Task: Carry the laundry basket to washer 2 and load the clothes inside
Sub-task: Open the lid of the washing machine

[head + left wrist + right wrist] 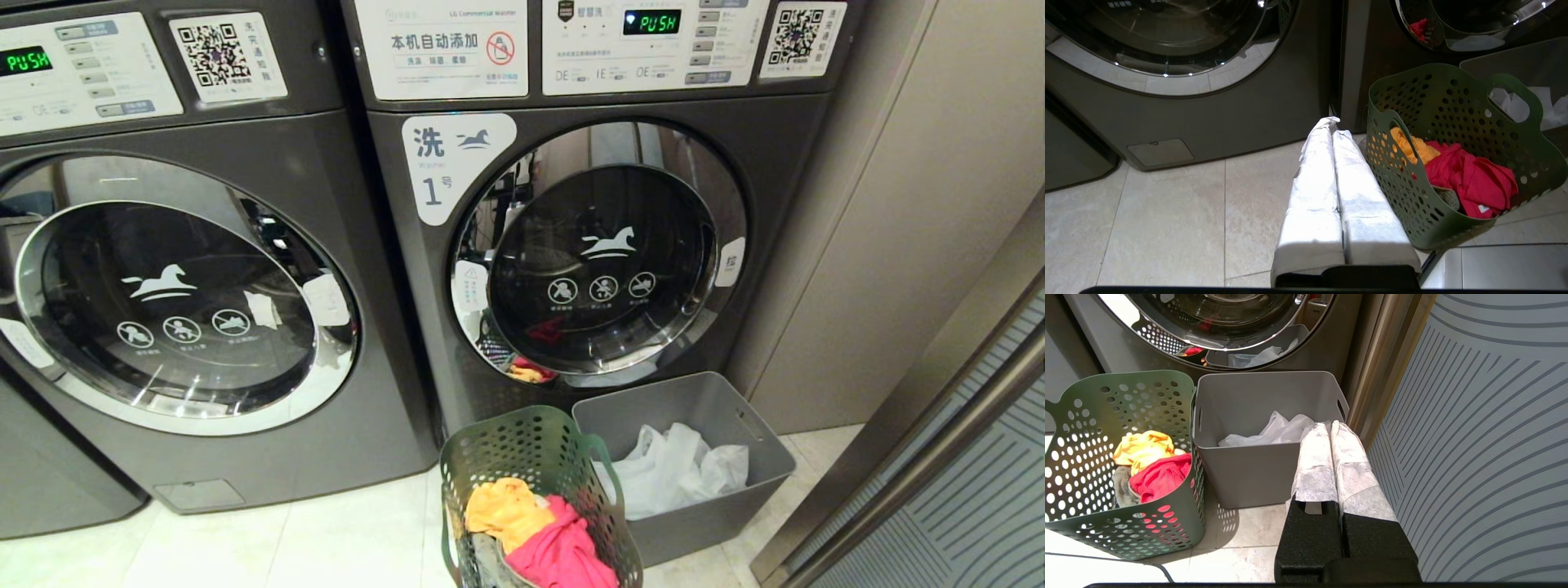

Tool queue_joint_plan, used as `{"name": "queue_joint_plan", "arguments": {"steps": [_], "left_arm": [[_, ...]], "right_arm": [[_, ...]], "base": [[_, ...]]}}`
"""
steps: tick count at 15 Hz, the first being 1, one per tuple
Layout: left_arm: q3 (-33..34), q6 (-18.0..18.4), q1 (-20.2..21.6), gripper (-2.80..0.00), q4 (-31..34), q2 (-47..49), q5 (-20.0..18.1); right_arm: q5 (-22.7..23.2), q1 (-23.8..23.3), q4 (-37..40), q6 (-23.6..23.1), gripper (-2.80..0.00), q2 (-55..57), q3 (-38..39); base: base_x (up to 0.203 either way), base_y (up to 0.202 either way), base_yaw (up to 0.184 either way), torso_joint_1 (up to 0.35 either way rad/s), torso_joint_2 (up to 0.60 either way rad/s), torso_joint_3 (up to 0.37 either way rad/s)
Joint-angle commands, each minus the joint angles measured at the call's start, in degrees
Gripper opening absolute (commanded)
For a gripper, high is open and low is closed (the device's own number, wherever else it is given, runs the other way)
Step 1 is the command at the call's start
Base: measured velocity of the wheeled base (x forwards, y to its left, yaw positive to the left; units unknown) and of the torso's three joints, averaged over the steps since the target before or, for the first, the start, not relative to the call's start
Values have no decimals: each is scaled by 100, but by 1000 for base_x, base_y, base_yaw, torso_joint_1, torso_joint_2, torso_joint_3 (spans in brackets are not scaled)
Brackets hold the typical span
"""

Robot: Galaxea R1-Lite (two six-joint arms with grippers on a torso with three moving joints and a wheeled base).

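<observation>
Laundry basket [1457,163] beside us: our left gripper [1332,126], fingers pressed together on nothing, hovers just beside its perforated wall; our right gripper [1329,426], equally closed and empty, sits before the grey bin [1257,473] that touches the basket. Only our wrist views show the grippers. Our head view alone shows the washer labelled "1" [588,245] behind the basket; the neighbouring washer [180,286] has its number cut off. Yellow and red clothes [535,531] fill the basket.

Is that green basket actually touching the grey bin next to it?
Touching: in the right wrist view the laundry basket presses its wall against the grey bin, no gap between.
</observation>
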Motion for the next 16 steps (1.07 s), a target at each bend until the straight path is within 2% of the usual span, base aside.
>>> {"name": "queue_joint_plan", "arguments": {"steps": [1,3,5,9,12,16], "left_arm": [[-467,2,0,-280,-4,38,-11],[-926,-21,-2,-280,2,496,-10],[-1377,-201,-6,-280,-40,1405,-9],[-1979,-901,-3,-280,-307,3687,2],[-2064,-1248,2,-280,-1586,5413,-4],[-2380,-1399,3,-280,-3634,7517,-146]], "right_arm": [[0,-1,0,-6,-280,7,0],[0,0,0,-6,-280,7,0],[0,0,-9,-15,-280,7,0],[0,0,-9,-14,-280,7,0],[0,0,-9,3,-280,7,0],[0,0,-9,47,-280,7,0]], "base": [[0,0,0,0,0,0],[0,0,0,0,0,0],[0,0,0,0,0,0],[0,0,0,0,0,0],[0,0,0,0,0,0],[0,0,0,0,0,0]]}}
